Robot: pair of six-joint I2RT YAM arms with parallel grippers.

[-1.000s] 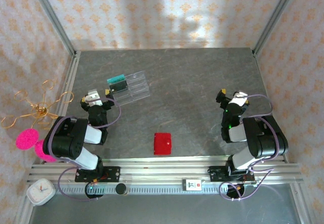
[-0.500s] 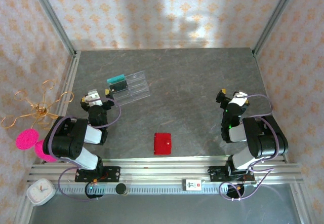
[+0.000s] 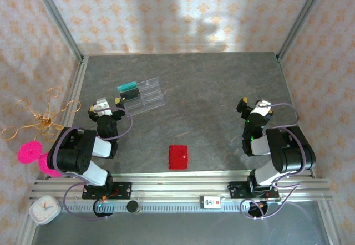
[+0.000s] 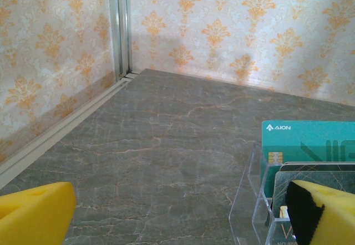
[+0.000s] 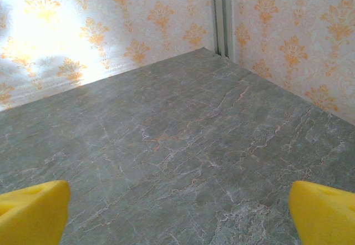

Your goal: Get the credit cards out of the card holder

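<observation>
The card holder [image 3: 178, 157], a small flat red case, lies closed on the grey table near the front edge, between the two arms. The credit cards stand in the clear tray. My left gripper [image 3: 110, 102] sits at the left, well away from the case, just beside the clear tray; its yellow fingertips [image 4: 34, 213] stand wide apart with bare table between them. My right gripper [image 3: 250, 104] rests at the right, open too, its yellow fingertips [image 5: 324, 213] far apart over bare table.
A clear compartmented tray [image 3: 145, 94] stands at the back left, holding a teal-green card [image 4: 308, 142] and a black card [image 4: 321, 173] upright. Patterned walls and metal frame posts close in the table. A clock [image 3: 44, 210] and pink objects [image 3: 29, 152] lie outside the frame at left.
</observation>
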